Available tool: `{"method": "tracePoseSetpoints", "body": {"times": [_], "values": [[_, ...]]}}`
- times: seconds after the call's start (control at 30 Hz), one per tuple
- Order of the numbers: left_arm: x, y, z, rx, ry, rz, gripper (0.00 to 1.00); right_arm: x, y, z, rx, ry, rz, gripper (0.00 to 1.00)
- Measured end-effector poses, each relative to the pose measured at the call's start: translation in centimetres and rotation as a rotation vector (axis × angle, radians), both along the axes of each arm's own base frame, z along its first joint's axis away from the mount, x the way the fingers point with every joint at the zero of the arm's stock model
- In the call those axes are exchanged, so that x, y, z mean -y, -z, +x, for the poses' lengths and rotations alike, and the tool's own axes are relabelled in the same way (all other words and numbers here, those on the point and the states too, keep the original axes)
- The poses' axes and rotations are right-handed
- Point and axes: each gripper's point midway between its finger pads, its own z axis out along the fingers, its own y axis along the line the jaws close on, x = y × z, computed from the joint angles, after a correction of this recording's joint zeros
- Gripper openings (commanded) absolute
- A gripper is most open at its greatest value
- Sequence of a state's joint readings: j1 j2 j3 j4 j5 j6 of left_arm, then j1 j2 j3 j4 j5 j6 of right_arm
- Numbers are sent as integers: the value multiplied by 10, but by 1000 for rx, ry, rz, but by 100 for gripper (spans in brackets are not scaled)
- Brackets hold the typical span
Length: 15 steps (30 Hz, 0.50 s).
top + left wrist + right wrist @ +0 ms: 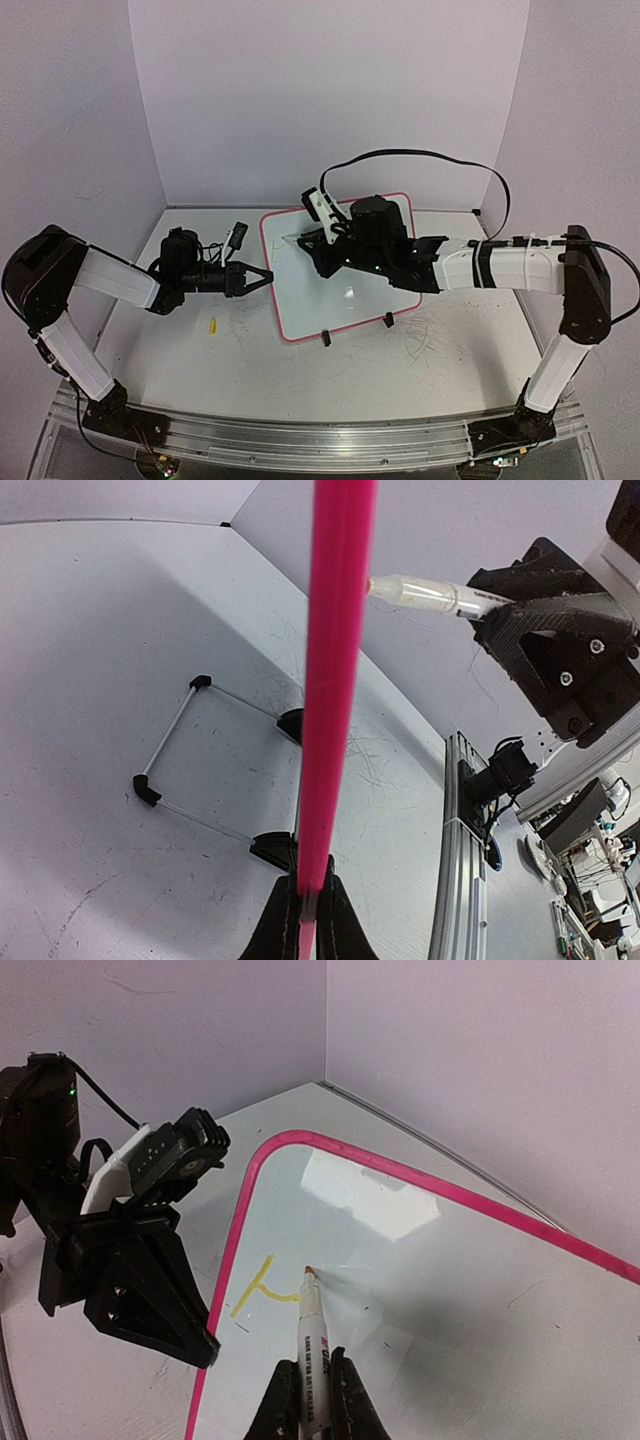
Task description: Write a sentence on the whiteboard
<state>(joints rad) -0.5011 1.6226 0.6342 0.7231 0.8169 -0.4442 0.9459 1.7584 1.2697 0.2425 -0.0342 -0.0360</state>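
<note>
**Top view.**
- Board (345,305): white, pink rim, propped up at a tilt at mid-desk and skewed to the desk's edges. Two black clip feet (326,337) are on its near edge.
- Desk (455,345): white and scratched, with a small yellow piece (212,326) lying left of the board.
- Left gripper (268,276): reaches in from the left, tips at the board's left edge.
- Right gripper (303,240): reaches across the board from the right, tips over its far-left corner.
- Cable (420,154): black, arching behind the right arm.

**Left wrist view.**
- Left gripper (305,920): fingers pressed onto the board's pink rim (335,680), which is seen edge-on and pinched between them.
- Clip feet (275,848): black, under the rim, with thin wire legs running out over the desk.
- Marker (430,595): pale barrel projecting from the right gripper (500,620) at upper right.

**Right wrist view.**
- Right gripper (312,1405): fingers closed on the marker (312,1355), which is clamped between them and points away from the camera.
- Marker tip: down at the board (450,1290), near its left rim.
- Sentence (262,1290): only a first yellow forked stroke shows, and the marker tip sits at its right end. No letter can be read.
- Left gripper (195,1345): black, just outside the pink rim at the left, tips against the edge.
</note>
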Motion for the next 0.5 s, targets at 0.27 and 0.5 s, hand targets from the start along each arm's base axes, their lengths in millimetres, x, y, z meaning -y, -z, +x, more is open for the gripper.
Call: {"method": "tracePoseSetpoints", "body": {"times": [0.27, 0.5], "values": [[0, 0, 0, 0, 0, 0, 0, 1, 1, 0, -2, 4, -4, 0], [0, 0, 0, 0, 0, 0, 0, 2, 5, 0, -11, 5, -8, 0]]}}
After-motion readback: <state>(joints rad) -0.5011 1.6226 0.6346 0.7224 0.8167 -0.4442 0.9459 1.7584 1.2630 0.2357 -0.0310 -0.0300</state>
